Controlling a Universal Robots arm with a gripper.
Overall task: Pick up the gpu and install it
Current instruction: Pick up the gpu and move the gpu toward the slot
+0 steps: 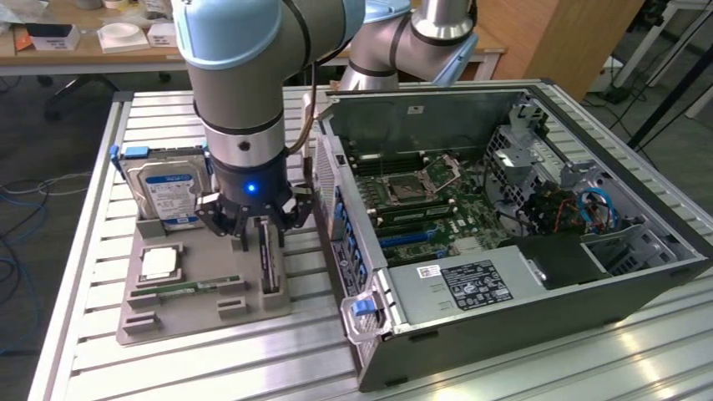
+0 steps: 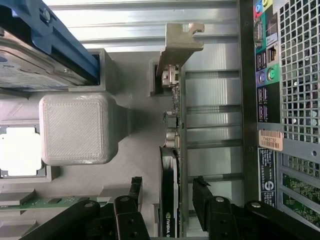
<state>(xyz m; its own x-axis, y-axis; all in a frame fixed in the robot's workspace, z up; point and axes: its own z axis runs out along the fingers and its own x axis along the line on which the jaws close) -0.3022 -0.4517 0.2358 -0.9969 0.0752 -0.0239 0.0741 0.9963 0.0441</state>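
One thin black-and-green gpu card (image 1: 267, 255) (image 2: 170, 200) stands on edge in the single grey plastic tray (image 1: 167, 322) (one silver hard drive (image 1: 167, 196) alongside), near the ribbed metal bench (image 1: 223, 368) edge at the exterior view's left. The one black tool (image 1: 259, 230) (image 2: 168, 182) straddles it, fingers apart.

The silver and pale-blue jointed arm (image 1: 234, 67) bends at its elbow and drops its last segment straight down. A blue light glows on the black wrist (image 1: 250, 185). Its black hand (image 1: 254, 227) points downward, with its fingers (image 2: 134, 192) spread apart.
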